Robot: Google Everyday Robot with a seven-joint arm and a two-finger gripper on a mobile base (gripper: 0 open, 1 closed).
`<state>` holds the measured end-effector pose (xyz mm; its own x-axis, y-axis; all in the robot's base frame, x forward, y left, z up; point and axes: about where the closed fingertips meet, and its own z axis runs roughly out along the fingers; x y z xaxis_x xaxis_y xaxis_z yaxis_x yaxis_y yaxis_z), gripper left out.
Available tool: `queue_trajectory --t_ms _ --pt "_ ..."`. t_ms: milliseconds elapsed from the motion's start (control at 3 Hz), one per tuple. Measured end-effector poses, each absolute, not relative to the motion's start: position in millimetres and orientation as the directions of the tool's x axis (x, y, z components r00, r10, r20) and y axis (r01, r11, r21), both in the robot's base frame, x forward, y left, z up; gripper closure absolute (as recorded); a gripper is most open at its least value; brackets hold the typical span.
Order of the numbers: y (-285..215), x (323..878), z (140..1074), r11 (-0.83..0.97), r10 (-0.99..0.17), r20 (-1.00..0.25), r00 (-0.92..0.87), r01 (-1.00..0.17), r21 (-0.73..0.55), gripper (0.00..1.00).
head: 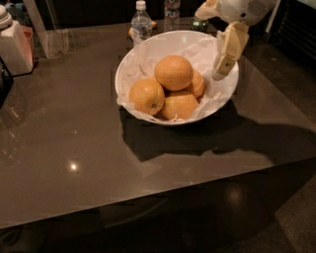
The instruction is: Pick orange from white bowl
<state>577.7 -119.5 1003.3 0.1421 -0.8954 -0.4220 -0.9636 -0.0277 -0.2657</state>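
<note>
The orange (pixel 174 72) is seen on top of the pile of fruit, resting on three other oranges near the middle of the white bowl (pixel 148 43). Its skin is evenly dimpled and no stem mark is shown. Below it to the left lies a slightly smaller orange (pixel 146 96) marked with a dark stem dot; another orange (pixel 179 106) is placed at the front, and a fourth (pixel 198 84) is partly hidden behind on the right. The bowl is lined with crumpled white paper (pixel 202 49), which is folded over the rim at the front left.

The gripper (pixel 222 69) is held above the right side of the bowl, just inside the rim, pointed downward and apart from the orange. It is open. Nothing is held by it.

The bowl is set on a dark glossy table (pixel 74 148), on which a broad shadow is cast in front and to the right. Behind the bowl a water bottle (pixel 141 22) is stood upright, with a second bottle (pixel 172 11) near it. At the far left edge a white container (pixel 12 44) is seen.
</note>
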Motion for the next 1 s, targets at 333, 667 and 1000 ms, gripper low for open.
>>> queue_trajectory --t_ms 333,667,1000 --pt "-99 599 979 -0.073 -0.869 -0.467 0.165 -0.975 -0.209 0.00" --pt "-85 613 960 -0.093 -0.849 -0.502 0.165 -0.982 -0.164 0.00" --pt "-81 619 945 -0.082 -0.837 -0.530 0.135 -0.989 -0.121 0.00"
